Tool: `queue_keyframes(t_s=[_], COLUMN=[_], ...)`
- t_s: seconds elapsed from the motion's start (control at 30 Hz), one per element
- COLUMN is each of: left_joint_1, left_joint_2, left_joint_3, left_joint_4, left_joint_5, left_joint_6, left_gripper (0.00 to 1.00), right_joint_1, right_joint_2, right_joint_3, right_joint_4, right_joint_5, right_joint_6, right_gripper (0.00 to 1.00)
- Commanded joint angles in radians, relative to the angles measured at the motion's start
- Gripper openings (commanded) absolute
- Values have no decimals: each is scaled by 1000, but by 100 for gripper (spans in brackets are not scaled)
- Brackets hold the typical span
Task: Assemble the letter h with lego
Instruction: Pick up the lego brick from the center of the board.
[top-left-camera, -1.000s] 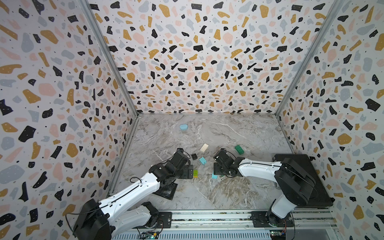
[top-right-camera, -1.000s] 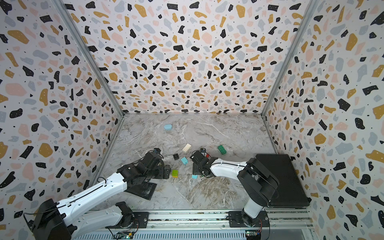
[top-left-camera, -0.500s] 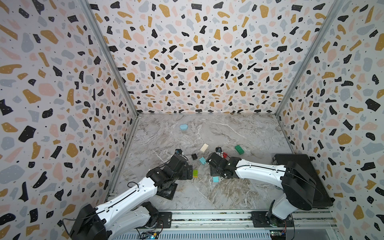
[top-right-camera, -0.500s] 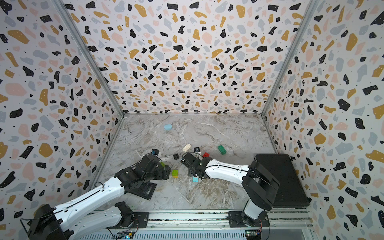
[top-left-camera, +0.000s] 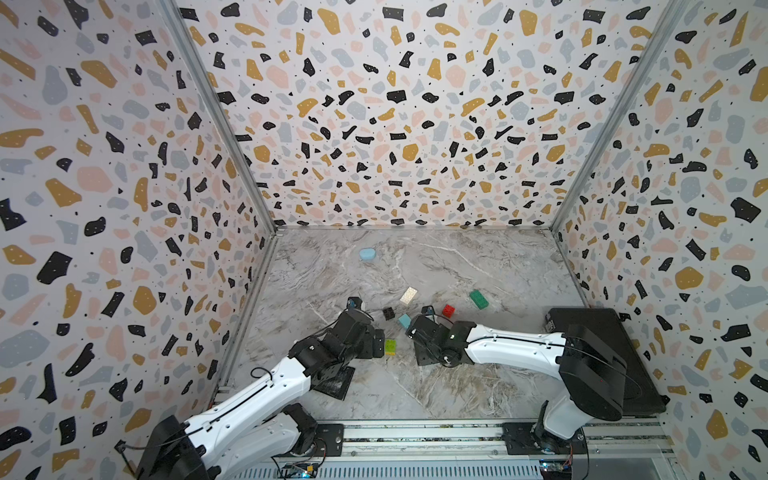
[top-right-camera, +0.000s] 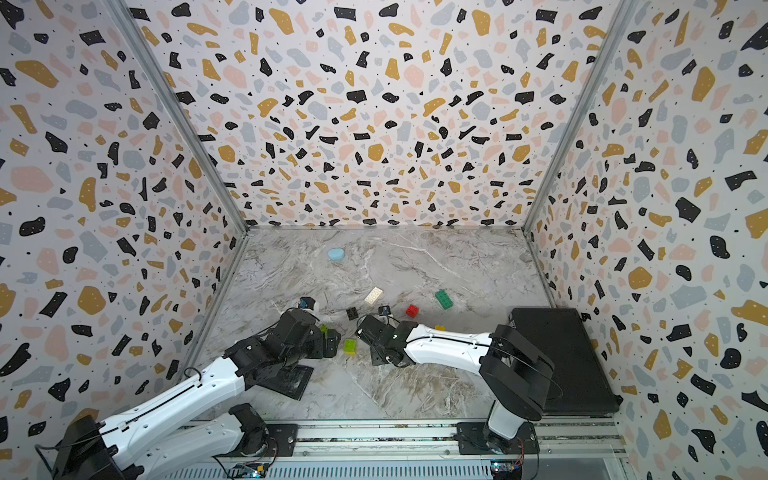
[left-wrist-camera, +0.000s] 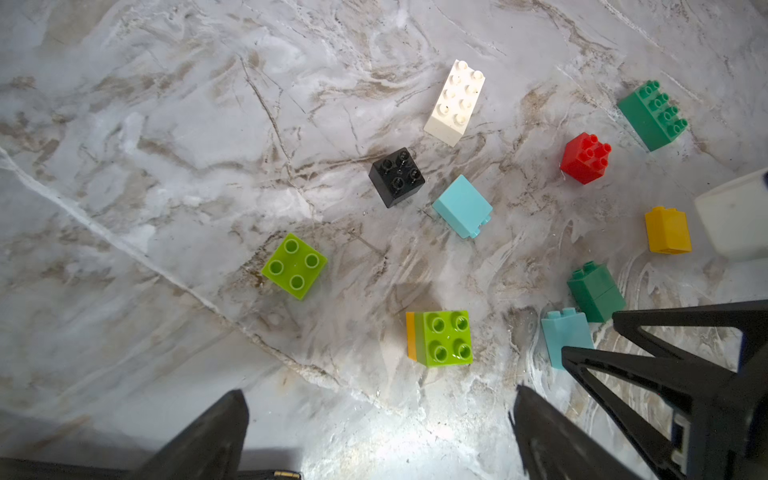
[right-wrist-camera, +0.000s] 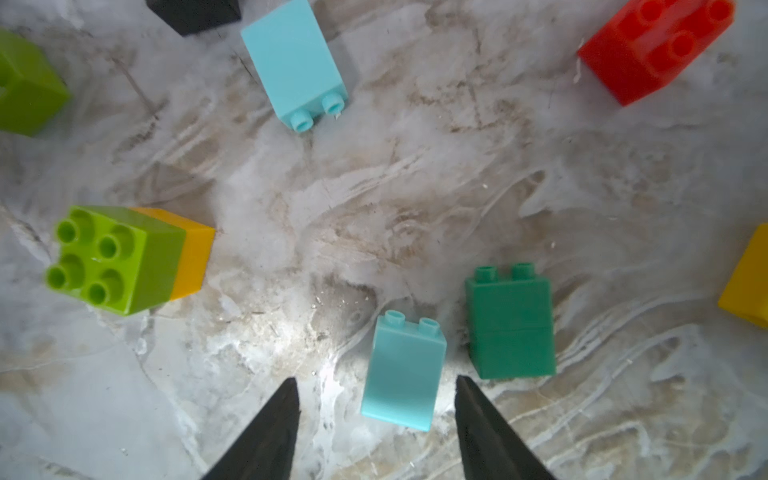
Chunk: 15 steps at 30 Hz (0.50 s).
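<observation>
Plastic studded lego bricks (left-wrist-camera: 586, 158) lie loose on the grey veined marble-look tabletop (right-wrist-camera: 291, 199). Right gripper (right-wrist-camera: 376, 386), arm stretched low, jaws apart either side of a smooth-sided light-blue tall brick (right-wrist-camera: 401, 370) lying on its side, not clamped. Dark-green tall brick (right-wrist-camera: 511, 324) just beside it. Lime square brick stacked on orange (right-wrist-camera: 120, 257) nearby. Left gripper (left-wrist-camera: 378, 395) spread wide, empty.

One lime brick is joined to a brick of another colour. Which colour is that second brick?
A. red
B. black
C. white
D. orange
D: in the right wrist view the lime brick with its four studs is pressed against an orange brick. The left wrist view shows the same orange edge along one side of it.
</observation>
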<state>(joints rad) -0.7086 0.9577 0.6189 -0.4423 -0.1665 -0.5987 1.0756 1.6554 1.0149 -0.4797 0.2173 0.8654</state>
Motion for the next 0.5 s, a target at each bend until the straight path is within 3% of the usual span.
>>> queue_keyframes(t_s=[0.0,0.3,0.47], left_joint_1=[0,0,0], left_joint_2=[-7,-31,-31], left_joint_3=[-6,-13,-13], left_joint_4=[13,11,11], left_joint_5=[-14,-26,-26], left_joint_6=[-1,3,5], left_gripper=[99,99,99], right_joint_1=[4,4,3], right_joint_2=[31,64,77], right_joint_3=[-4,4,4], right_joint_4=[-29,-41,-31], right_joint_5=[-19,4,-1], right_joint_6=[9,12,-3], right_gripper=[61,59,49])
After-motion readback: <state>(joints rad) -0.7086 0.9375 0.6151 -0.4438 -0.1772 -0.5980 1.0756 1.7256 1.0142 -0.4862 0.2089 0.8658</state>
